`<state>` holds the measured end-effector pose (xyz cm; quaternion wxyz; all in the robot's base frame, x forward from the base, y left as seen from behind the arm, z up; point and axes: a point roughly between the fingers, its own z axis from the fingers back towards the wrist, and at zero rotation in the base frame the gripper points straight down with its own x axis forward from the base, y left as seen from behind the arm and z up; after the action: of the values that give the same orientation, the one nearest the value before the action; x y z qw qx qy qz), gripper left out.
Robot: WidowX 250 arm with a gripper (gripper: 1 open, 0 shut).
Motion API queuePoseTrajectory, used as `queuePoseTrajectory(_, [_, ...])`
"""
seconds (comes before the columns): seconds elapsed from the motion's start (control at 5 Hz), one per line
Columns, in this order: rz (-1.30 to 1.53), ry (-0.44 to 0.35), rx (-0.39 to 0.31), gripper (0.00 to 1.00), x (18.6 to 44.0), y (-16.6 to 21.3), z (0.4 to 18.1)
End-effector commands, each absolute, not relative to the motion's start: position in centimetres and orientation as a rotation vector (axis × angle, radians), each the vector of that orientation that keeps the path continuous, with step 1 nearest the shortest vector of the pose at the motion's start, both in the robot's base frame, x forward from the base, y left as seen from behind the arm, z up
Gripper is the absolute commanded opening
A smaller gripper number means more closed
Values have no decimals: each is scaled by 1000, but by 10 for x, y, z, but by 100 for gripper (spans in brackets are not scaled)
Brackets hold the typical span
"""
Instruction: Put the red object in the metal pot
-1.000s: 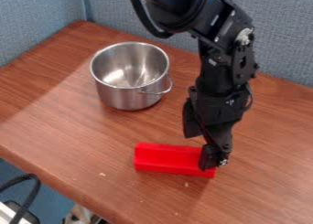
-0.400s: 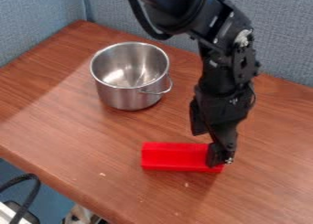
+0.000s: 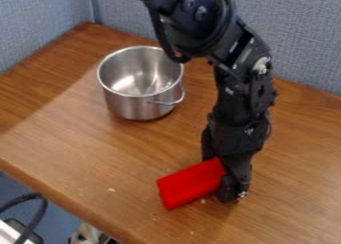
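The red object is an elongated red block lying askew on the wooden table near its front edge. My gripper points straight down over the block's right end, with its dark fingers low on either side of that end. The block's right end is partly hidden behind the fingers, and I cannot tell whether they touch it. The metal pot stands upright and empty at the back left, well apart from the gripper. Its thin wire handle faces the front right.
The table's front edge runs just below the block, and dark cables show beyond it at the lower left. A blue wall panel stands behind the table. The arm rises above the pot's right side.
The gripper has come down lower over the block's right end. The block has swung from lying level along the table edge to an angled pose and shifted a little.
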<state>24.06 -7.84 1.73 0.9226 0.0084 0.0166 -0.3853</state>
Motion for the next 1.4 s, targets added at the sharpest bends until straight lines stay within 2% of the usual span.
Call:
queuePoseTrajectory(0.0, [-809,52,23,100,235,-76,20])
queuePoseTrajectory(0.4, [-808,37,22,100,236,-76,29])
queuePoseTrajectory(0.6, [-804,36,21,0,236,-75,32])
queuePoseTrajectory(0.8, [-789,55,32,0,237,-72,48])
queuePoseTrajectory(1.2, [-520,94,101,0,261,-51,119])
